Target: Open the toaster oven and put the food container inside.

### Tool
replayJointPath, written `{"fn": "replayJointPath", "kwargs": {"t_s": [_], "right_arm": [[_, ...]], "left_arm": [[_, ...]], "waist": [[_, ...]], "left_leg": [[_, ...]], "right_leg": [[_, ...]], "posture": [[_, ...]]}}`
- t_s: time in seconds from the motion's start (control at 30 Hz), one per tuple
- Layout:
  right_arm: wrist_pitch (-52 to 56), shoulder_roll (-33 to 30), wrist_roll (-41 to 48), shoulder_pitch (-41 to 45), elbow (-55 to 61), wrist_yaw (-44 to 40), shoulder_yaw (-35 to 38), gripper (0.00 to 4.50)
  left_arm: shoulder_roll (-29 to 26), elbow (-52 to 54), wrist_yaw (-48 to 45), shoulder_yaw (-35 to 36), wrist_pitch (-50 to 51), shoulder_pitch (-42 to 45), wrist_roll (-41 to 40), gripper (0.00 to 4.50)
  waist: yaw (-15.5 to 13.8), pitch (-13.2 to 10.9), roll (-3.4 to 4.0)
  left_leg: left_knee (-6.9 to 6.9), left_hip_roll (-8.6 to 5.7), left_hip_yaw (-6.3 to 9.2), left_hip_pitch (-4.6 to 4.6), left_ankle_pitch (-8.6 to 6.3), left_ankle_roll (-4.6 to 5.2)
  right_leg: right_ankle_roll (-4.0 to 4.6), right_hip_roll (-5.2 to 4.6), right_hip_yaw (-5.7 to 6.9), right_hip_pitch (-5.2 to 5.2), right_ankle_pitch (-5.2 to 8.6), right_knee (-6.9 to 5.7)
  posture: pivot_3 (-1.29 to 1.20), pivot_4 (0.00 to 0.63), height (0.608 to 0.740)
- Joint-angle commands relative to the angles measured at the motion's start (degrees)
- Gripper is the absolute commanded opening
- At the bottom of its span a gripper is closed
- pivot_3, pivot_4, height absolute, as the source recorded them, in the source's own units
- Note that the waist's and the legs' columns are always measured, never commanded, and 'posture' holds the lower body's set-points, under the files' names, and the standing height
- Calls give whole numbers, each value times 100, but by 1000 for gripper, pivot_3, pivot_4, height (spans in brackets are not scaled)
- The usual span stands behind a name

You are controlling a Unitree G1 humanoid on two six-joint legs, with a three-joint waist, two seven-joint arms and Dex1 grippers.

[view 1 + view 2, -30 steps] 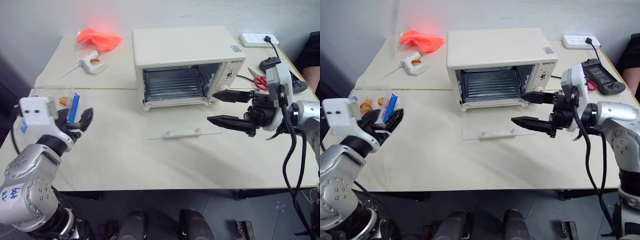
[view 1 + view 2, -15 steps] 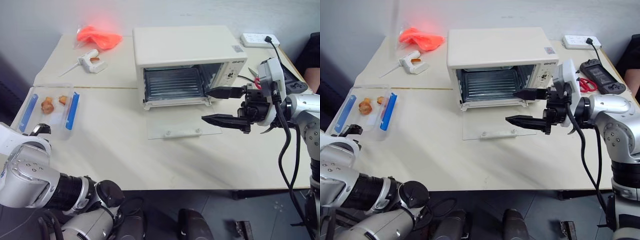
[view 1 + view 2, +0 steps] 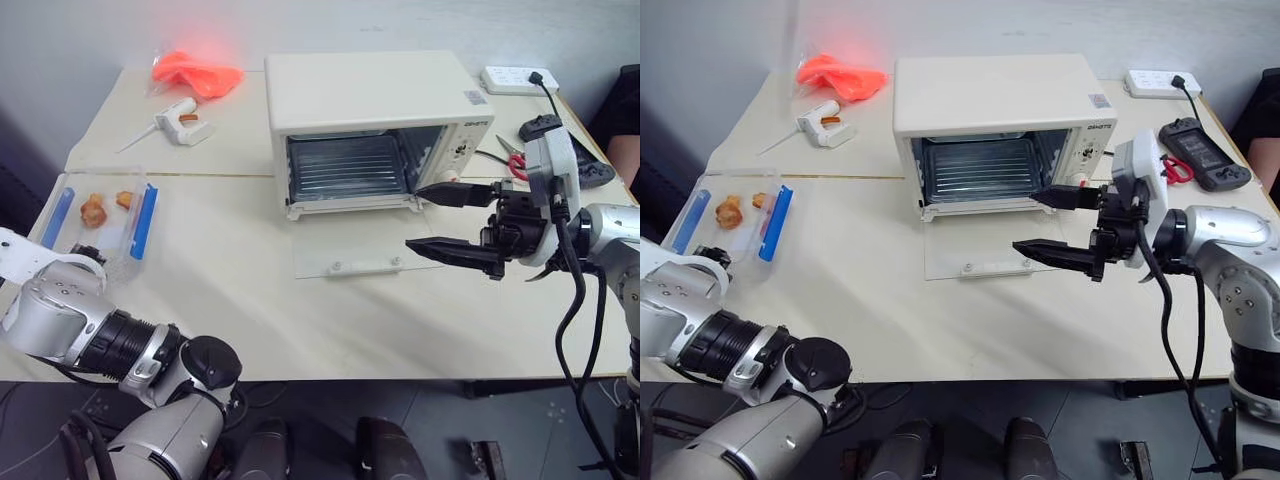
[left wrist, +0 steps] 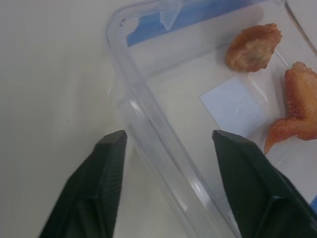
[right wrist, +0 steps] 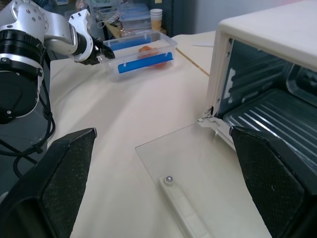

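The cream-white toaster oven (image 3: 370,110) stands mid-table, its glass door (image 3: 360,255) folded down flat and the rack inside bare. On the table's left side lies the food container (image 3: 100,208), a clear box with blue side clips and orange-brown pieces inside. My left gripper (image 4: 168,141) is open at the box's near end, one finger outside the clear wall (image 4: 148,129) and one over the inside. My right gripper (image 3: 440,220) hangs open just right of the lowered door, pointing left, with nothing between its fingers.
An orange plastic bag (image 3: 198,75) and a white hand tool (image 3: 180,122) lie at the back left. A power strip (image 3: 515,78), red-handled scissors (image 3: 515,160) and a black device (image 3: 1200,150) sit right of the oven. A person's arm (image 3: 625,130) shows at the right edge.
My left arm has swung down and outward, from raised over the container to low at its near end. The right gripper, the oven and the container have stayed put.
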State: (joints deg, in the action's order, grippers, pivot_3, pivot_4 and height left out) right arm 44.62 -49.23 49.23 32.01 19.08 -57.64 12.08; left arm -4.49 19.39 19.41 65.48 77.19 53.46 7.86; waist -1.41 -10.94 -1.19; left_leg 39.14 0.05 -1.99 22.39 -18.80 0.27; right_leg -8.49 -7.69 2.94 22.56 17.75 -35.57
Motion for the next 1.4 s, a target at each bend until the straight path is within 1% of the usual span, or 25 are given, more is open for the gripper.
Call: {"fn": "replayJointPath", "kwargs": {"t_s": [0.03, 0.1, 0.2, 0.23, 0.27, 0.4, 0.5, 0.57, 0.6, 0.7, 0.8, 0.9, 1.03, 1.1, 1.2, 1.27, 1.4], "right_arm": [[68, -87, 240, -5, 213, 113, 312, 4500], [94, -91, 294, -5, 218, 156, 350, 4500], [106, -106, 325, 0, 195, 188, 373, 4500], [108, -109, 329, -2, 191, 190, 380, 4500], [108, -113, 333, -14, 193, 188, 393, 4500], [98, -160, 300, -83, 151, 164, 436, 4500], [70, -247, 259, -233, 117, 110, 495, 4500], [44, -308, 238, -337, 75, 76, 554, 4500], [39, -339, 235, -401, 59, 79, 600, 4500], [48, -389, 236, -567, 33, 92, 735, 4500], [77, -427, 259, -806, 99, 116, 900, 4500], [111, -428, 302, -964, 174, 183, 1016, 4500], [98, -434, 272, -1201, 266, 281, 1142, 4500], [97, -435, 266, -1353, 316, 324, 1252, 4500], [101, -429, 296, -1503, 410, 416, 1353, 4500], [114, -414, 314, -1687, 518, 491, 1488, 4500], [147, -385, 408, -1937, 714, 651, 1682, 4500]], "left_arm": [[-103, 59, 145, 88, -89, 127, -140, 1777], [-118, 78, 178, 69, -65, 96, -182, 1197], [-291, 60, 111, -102, 14, -61, -231, 333], [-350, 52, 78, -152, 30, -111, -250, 127], [-440, 42, 10, -239, 56, -205, -270, 102], [-1228, 10, -662, -912, 482, -887, -493, 102], [-1917, 163, -1487, -1434, 1183, -1427, -965, 102], [-2322, 359, -1907, -1725, 1469, -1729, -1210, 102], [-2506, 449, -2255, -1931, 1518, -1936, -1543, 102], [-2775, 700, -2915, -2335, 1531, -2357, -2396, 102], [-2964, 935, -3223, -2713, 1531, -2533, -3223, 102], [-2921, 941, -3061, -2975, 1531, -2358, -3878, 102], [-2533, 620, -2455, -3445, 1531, -1775, -4375, 102], [-2286, 368, -2175, -3796, 1531, -1396, -4352, 102], [-2050, -13, -1922, -4122, 1531, -980, -4349, 102], [-1836, -300, -1904, -4471, 1531, -663, -4371, 102], [-1606, -706, -1945, -4948, 1531, -280, -4228, 102]], "waist": [[4, 0, 0], [0, 0, -1], [13, 0, -2], [18, -1, -4], [21, -2, -6], [51, -2, -7], [34, -4, -10], [15, -3, -13], [5, -2, -16], [-13, -2, -17], [-3, -1, -17], [11, -1, -17], [16, -1, -17], [4, -1, -17], [-1, -1, -17], [-4, -1, -17], [-8, -1, -17]], "left_leg": [[0, 1, -1, 0, 0, -1], [-1, 1, -2, 0, 0, -1], [-1, 1, -5, 0, -1, -1], [-1, 1, -6, 0, -1, -1], [-1, 3, -7, -1, -1, -1], [-3, 9, -10, -3, -2, -4], [-3, 9, -8, -1, -3, -4], [-3, 9, -8, 0, -3, -4], [-3, 12, -5, 0, -3, -4], [-2, 33, -1, 0, -3, -4], [-2, 33, 1, -2, -3, -4], [-2, 41, -1, -2, -3, -4], [-2, 47, -9, -6, -2, -5], [-2, 45, -9, -7, -2, -4], [-2, 18, -11, -7, -1, -2], [-2, 10, -8, -4, -1, -2], [-2, 5, -9, -3, 0, -1]], "right_leg": [[0, 1, 0, 1, 0, 0], [0, 0, 0, 2, 0, 1], [0, 0, -1, 1, 0, 1], [0, 0, -1, 2, 0, 0], [0, 2, -1, 3, 0, -1], [3, 7, -1, 9, 0, -7], [4, 5, -1, 11, 1, -7], [5, 3, -2, 11, 1, -6], [5, 2, -1, 9, 1, -6], [6, -4, -1, 4, 2, -3], [8, -7, -1, -2, 1, 3], [10, 0, -1, -1, 1, 2], [14, 7, -4, 1, 1, -3], [14, 8, -3, -1, 1, -4], [13, 6, -5, -1, 0, -3], [13, 7, -4, 1, 0, -3], [12, 5, -4, 2, 0, -2]], "posture": [[0, 150, 740], [0, 150, 740], [0, 150, 740], [0, 150, 740], [0, 150, 740], [0, 150, 740], [0, 150, 740], [0, 150, 740], [0, 150, 740], [0, 150, 740], [0, 150, 740], [0, 150, 740], [0, 150, 740], [0, 150, 740], [0, 150, 740], [0, 150, 740], [0, 150, 740]]}}
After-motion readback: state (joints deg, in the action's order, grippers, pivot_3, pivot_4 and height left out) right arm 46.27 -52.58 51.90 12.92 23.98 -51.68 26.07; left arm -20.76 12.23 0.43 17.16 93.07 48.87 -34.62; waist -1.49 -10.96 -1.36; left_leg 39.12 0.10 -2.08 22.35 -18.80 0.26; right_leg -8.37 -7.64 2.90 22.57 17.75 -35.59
